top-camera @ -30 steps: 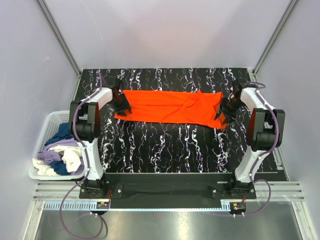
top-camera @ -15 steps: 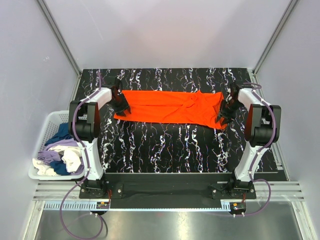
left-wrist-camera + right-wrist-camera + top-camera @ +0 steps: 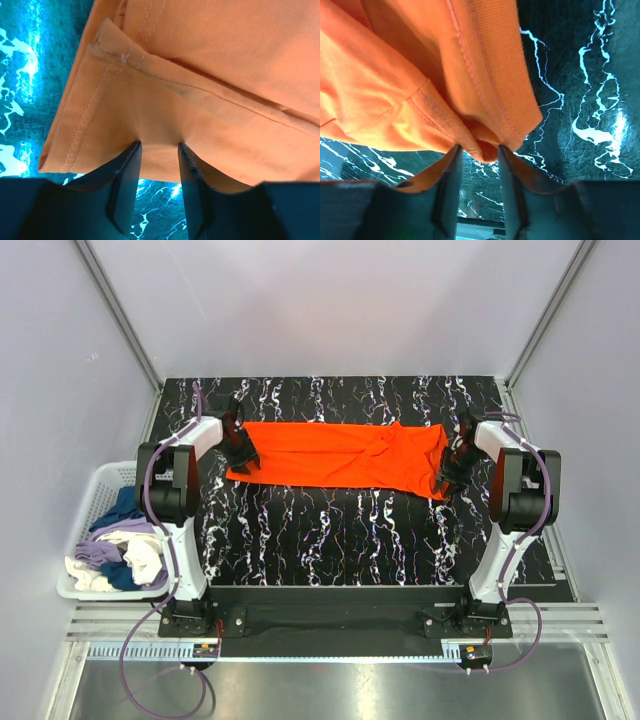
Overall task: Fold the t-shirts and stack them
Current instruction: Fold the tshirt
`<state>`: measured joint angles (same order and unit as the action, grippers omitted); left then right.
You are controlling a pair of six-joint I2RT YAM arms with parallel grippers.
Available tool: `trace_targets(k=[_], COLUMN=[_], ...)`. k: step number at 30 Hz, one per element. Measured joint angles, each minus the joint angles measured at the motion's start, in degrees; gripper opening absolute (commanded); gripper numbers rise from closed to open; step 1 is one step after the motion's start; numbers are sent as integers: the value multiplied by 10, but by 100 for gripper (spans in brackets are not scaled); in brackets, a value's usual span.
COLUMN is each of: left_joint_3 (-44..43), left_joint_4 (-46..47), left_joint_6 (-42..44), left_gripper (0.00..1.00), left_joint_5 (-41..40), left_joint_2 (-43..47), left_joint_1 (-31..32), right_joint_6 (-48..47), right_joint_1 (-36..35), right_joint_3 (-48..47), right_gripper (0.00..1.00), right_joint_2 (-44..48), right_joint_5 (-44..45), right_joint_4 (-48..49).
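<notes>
An orange t-shirt (image 3: 340, 455) lies folded into a long strip across the back half of the black marble table (image 3: 330, 540). My left gripper (image 3: 240, 458) is at its left end, and in the left wrist view (image 3: 158, 147) the fingers are part open over the hemmed edge of the shirt (image 3: 200, 65). My right gripper (image 3: 447, 475) is at the right end, and in the right wrist view (image 3: 479, 149) the fingers are closing on a bunched fold of the shirt (image 3: 395, 75) next to its ribbed collar (image 3: 505, 75). Both ends sit low at the table.
A white basket (image 3: 100, 480) stands off the table's left edge with several loose garments (image 3: 120, 550) in blue, lilac and cream. White walls and metal frame posts close in the back and sides.
The shirt's left end has shifted slightly left with my left gripper. My right arm has shifted a little, its gripper still at the right end. The strip looks slightly more stretched.
</notes>
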<state>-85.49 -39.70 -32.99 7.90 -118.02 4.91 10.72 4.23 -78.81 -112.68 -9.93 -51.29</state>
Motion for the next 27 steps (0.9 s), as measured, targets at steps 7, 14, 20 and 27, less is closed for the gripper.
trace_targets(k=[7,14,20,27], left_joint_3=[8,37,71,99], left_joint_4=[0,0,-2,-9], left_joint_6=[2,5,11,31], left_gripper=[43,43,43,47], left_joint_5=[-7,-27,-37,-54], left_joint_2=[6,26,51,74], left_joint_1=[0,0,0,0], right_joint_6=[0,16,24,23], right_joint_1=[1,18,33,32], right_joint_3=[0,18,35,52], right_gripper=[4,0,0,27], right_joint_2=[-1,23,66,62], right_joint_5=[3,37,44,41], right_joint_4=[4,-23,-60,-76])
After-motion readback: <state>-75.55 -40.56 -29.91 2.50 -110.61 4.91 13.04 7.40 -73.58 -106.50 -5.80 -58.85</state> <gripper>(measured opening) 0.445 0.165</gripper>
